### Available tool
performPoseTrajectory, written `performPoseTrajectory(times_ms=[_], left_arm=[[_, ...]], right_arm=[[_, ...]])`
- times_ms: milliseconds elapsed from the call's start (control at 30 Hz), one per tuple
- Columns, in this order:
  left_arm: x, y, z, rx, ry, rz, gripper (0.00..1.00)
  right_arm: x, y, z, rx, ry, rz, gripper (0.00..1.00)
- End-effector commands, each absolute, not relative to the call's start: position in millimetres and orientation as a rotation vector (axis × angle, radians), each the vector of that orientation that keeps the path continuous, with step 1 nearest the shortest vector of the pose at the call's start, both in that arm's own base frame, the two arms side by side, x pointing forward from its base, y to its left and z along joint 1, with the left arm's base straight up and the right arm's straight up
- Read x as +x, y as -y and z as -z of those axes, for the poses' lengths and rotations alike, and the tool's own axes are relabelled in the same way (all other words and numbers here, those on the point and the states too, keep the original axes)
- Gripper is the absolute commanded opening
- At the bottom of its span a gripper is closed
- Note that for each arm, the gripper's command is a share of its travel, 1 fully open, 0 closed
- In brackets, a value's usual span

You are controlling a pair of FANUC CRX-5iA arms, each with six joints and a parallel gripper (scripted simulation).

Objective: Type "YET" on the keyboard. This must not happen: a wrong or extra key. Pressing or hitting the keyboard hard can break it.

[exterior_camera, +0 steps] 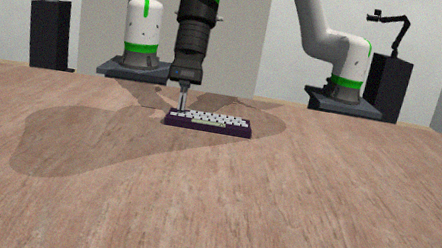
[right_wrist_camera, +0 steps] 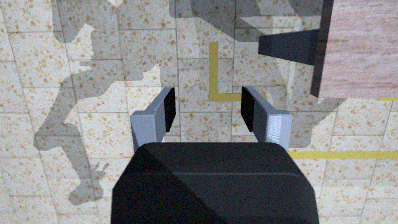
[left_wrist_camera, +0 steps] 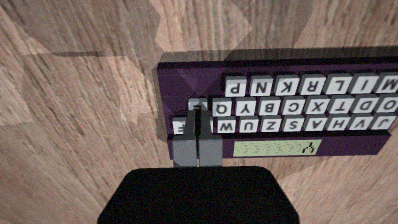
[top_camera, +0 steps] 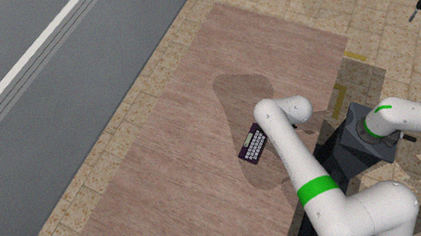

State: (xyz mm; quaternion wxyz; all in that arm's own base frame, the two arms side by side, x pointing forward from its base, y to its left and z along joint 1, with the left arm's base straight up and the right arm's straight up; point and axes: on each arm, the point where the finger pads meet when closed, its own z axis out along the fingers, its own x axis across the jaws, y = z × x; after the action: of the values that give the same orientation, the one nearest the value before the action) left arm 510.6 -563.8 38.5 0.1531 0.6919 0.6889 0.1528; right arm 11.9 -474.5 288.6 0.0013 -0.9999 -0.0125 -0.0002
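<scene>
The purple keyboard (top_camera: 241, 155) (exterior_camera: 208, 127) (left_wrist_camera: 176, 82) with white keys lies on the table. Its display (left_wrist_camera: 270, 148) shows a single "Y". My left gripper (exterior_camera: 181, 108) (left_wrist_camera: 198, 123) is shut and empty, pointing down at the E key (left_wrist_camera: 197, 103), whose letter is partly covered by the fingertips. Whether they touch it, I cannot tell. The Q key (left_wrist_camera: 221, 107) is beside E, and the F key (left_wrist_camera: 179, 126) is partly hidden by the fingers; the G key is hidden. The T key (left_wrist_camera: 340, 106) is farther along the same row as E. My right gripper (right_wrist_camera: 208, 100) is open and empty, over the floor.
The wooden table (top_camera: 153, 199) (exterior_camera: 202, 212) carries the keyboard near the robot-side edge. The table's corner (right_wrist_camera: 365, 55) shows at the upper right of the right wrist view. The left arm (top_camera: 299, 157) reaches over that edge and covers one end of the keyboard in the top view.
</scene>
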Motion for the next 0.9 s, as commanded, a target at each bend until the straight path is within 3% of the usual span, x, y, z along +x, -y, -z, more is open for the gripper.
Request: performPoseTrajectory(times_ms=[0,867], left_arm=[[510.9,564.4,-39.8,1.982,-1.975,-0.437,0.0],[510.9,564.4,-36.9,1.982,-1.975,-0.437,0.0]], right_arm=[[11.7,474.9,-289.7,-3.141,0.039,0.0,1.0],[11.7,474.9,-289.7,-3.141,0.039,0.0,1.0]])
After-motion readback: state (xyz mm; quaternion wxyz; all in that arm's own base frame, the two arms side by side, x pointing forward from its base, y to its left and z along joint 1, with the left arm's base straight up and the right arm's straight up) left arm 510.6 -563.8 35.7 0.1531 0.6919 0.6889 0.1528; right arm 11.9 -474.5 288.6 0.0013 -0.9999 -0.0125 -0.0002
